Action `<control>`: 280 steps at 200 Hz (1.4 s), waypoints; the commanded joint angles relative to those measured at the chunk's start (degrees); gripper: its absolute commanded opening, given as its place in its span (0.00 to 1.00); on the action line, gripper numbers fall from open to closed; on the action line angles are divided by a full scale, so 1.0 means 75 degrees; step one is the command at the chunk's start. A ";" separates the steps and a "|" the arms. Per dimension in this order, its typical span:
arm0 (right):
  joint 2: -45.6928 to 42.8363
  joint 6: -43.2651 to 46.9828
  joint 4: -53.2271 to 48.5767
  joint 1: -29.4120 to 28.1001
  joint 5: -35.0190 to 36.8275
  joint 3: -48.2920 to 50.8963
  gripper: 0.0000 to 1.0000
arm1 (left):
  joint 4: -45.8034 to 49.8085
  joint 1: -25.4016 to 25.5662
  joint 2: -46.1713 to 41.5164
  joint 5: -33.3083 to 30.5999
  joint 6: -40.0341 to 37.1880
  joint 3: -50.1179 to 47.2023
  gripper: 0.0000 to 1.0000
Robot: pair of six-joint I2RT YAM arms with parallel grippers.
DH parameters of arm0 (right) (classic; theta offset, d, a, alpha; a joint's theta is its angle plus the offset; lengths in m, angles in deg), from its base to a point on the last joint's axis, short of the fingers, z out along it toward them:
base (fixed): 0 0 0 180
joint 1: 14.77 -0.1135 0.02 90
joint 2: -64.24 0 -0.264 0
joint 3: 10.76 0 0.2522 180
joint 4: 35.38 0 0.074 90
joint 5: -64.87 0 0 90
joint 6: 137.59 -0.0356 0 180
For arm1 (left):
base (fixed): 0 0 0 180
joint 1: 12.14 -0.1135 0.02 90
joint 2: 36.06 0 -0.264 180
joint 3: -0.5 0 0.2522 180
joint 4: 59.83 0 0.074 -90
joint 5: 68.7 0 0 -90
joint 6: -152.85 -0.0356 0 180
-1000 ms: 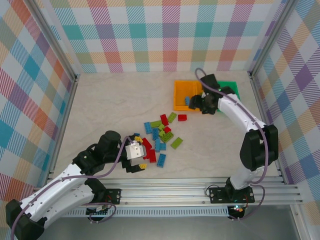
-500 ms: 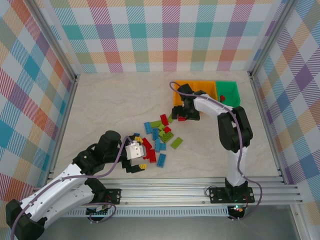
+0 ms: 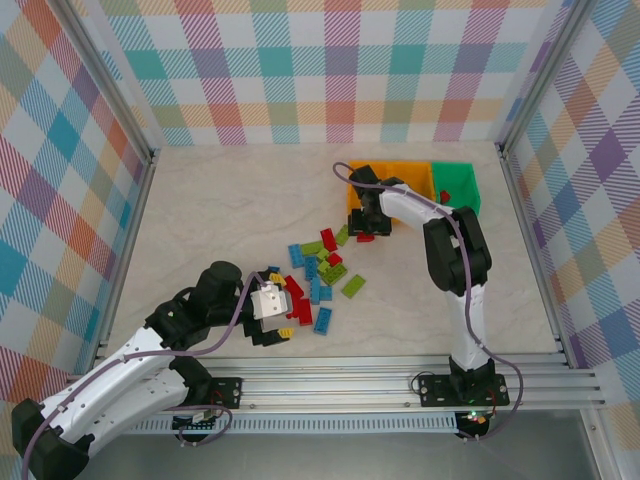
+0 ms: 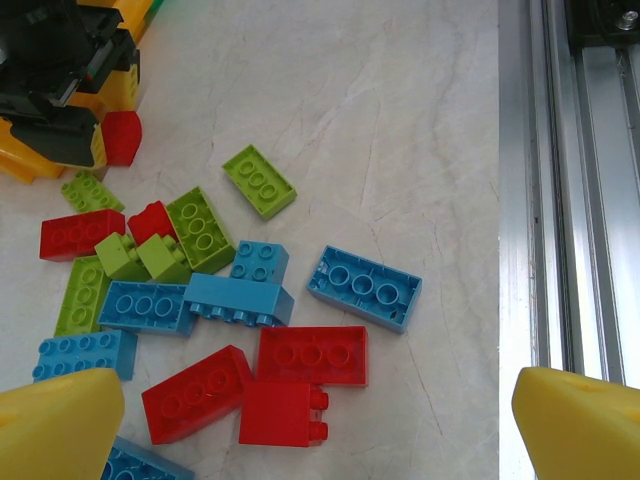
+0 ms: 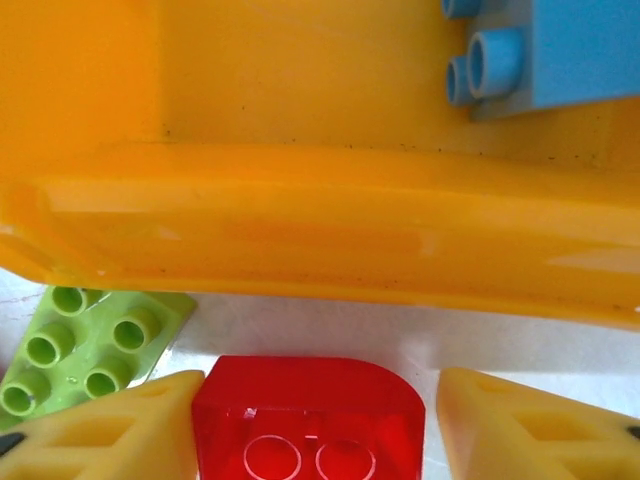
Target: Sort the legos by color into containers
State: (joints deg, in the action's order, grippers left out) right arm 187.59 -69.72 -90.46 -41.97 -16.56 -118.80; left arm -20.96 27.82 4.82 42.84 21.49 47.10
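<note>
though cropped, red lego [image 5: 308, 412] within right pincer [image 5: 318, 428]

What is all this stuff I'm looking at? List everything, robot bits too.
Loose legos: about twenty, blue, red and lime green, heaped mid-table.
Red lego: one, on the table just outside an orange bin.
Blue lego: one, inside that orange bin.
Orange bins: seemingly two, side by side, far right.
Green bin: one, right of the orange ones.
Table: one, pale marbled.
Left gripper: one, yellow-fingered, open, over the heap's near edge.
Right gripper: one, yellow-fingered, closing, fingers either side of the red lego.
</note>
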 commanded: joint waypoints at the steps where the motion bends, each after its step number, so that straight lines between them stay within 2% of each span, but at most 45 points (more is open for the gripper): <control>1: -0.0006 -0.0137 -0.0154 -0.0053 0.0128 0.0174 0.54 | -0.0101 -0.0067 -0.0014 0.0145 0.0031 0.0016 1.00; 24: -0.0233 -0.0166 -0.0224 -0.0052 0.0233 0.0191 0.45 | -0.0071 -0.0067 -0.0034 0.0151 0.0031 0.0016 1.00; 67: -0.1616 -0.0213 -0.0141 0.0204 0.0556 0.0442 0.45 | -0.0070 -0.0070 -0.0129 0.0093 0.0054 -0.0012 1.00; 113: -0.2804 -0.0354 0.0321 0.1595 0.0870 0.0648 0.45 | -0.0216 -0.0073 -0.0232 0.0053 0.0089 -0.0043 1.00; 154: -0.2025 -0.0729 0.0434 0.3054 0.0809 -0.0117 0.44 | -0.0218 -0.0067 -0.0213 0.0014 0.0101 -0.0066 1.00; 184: -0.1136 -0.1038 0.0121 0.3698 0.0503 -0.0873 0.43 | -0.0192 -0.0067 -0.0213 -0.0105 0.0089 -0.0078 1.00; 217: -0.0335 -0.1092 -0.0247 0.3990 0.0240 -0.1472 0.44 | -0.0217 -0.0079 -0.0213 -0.0154 0.0089 -0.0113 1.00; 253: -0.0090 -0.1028 -0.0497 0.4018 0.0227 -0.1750 0.66 | -0.0292 -0.0087 -0.0184 -0.0136 0.0130 -0.0145 1.00; 280: -0.0378 -0.0920 -0.0458 0.4014 0.0216 -0.1658 0.66 | -0.0511 -0.0103 -0.0068 -0.0130 0.0203 -0.0172 1.00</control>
State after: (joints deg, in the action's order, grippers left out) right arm 187.30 -77.13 -92.32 -11.79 -14.00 -129.99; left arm -21.88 27.78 3.84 41.58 21.71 46.69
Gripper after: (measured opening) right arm 0.666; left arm 0.997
